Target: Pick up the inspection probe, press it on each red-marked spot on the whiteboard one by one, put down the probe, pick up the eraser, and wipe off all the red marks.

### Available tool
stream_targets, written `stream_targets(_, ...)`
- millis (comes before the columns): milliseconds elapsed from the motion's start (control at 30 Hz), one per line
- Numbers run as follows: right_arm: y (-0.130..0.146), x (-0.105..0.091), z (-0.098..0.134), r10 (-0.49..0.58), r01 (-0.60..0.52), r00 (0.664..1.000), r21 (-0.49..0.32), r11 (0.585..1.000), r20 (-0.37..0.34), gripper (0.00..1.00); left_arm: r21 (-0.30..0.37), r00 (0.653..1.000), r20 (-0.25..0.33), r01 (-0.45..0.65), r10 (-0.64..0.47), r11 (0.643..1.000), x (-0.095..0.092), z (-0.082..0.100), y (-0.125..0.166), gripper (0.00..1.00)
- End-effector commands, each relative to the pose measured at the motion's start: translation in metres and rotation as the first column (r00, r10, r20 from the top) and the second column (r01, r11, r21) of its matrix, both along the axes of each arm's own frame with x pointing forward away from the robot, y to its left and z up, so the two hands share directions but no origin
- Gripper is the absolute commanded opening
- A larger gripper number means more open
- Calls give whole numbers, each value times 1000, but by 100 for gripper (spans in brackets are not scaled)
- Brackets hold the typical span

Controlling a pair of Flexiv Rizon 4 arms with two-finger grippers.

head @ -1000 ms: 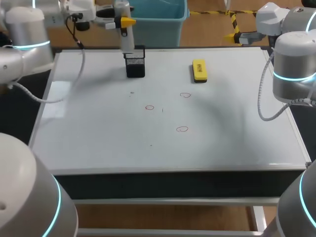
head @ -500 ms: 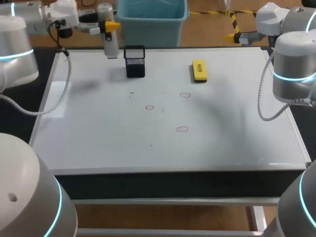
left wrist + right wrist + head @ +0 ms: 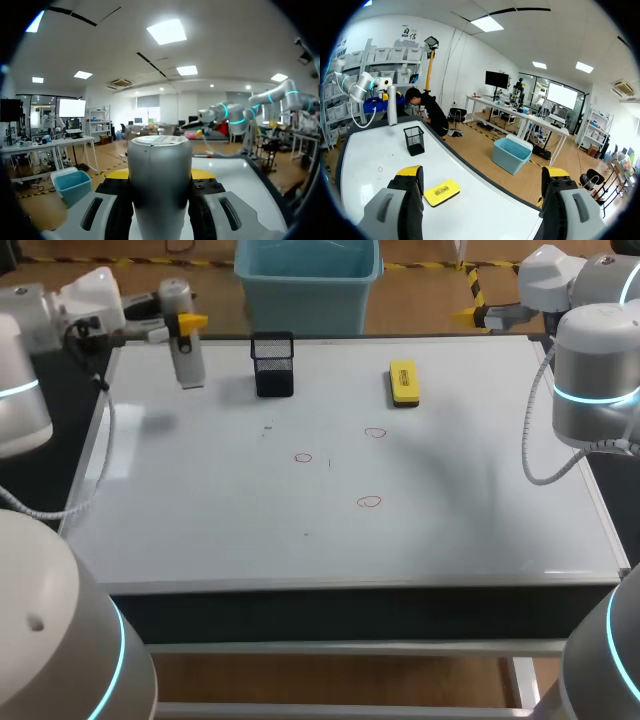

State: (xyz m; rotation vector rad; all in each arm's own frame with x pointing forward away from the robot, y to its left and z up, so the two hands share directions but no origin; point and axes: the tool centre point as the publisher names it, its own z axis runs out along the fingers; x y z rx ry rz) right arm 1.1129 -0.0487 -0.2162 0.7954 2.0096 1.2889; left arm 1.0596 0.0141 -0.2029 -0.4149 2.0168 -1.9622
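Observation:
My left gripper is shut on the silver inspection probe, which hangs upright over the whiteboard's back left corner. In the left wrist view the probe fills the gap between the fingers. Three small red marks lie mid-board. The yellow eraser rests at the back, right of centre. My right gripper stands open and empty beyond the back right corner; its view shows the eraser and probe.
A black mesh holder stands at the back of the board, right of the probe, also seen in the right wrist view as the holder. The board's front edge runs along a dark table rim.
My left arm has carried the probe leftward from above the black mesh holder to the board's back left corner. The right arm has not moved.

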Motion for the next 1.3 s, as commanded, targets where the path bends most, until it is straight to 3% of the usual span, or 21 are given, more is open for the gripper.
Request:
stream_targets(33, 0, 0, 0, 1, -1, 1000, 0, 1000, -1, 100, -3, 999, 8, -44, 44, 999, -8, -9, 10, 0)
stream_targets(300, 0, 0, 0, 1, -1, 1000, 0, 1000, -1, 100, 2, 999, 0, -36, 36, 999, -3, -25, 27, 0)
stream_targets(467, 0, 0, 0, 1, -1, 1000, 0, 1000, -1, 100, 8, 998, -36, -45, 45, 999, 3, -34, 34, 0)
stream_targets(1233, 0, 0, 0, 1, -1, 1000, 0, 1000, -1, 100, 8, 998, -36, -45, 45, 999, 3, -34, 34, 0)
stream_targets(1300, -1, 7, -5, 77, -78, 997, -36, 996, -23, 100, 8, 998, -36, -45, 45, 999, 3, -34, 34, 0)
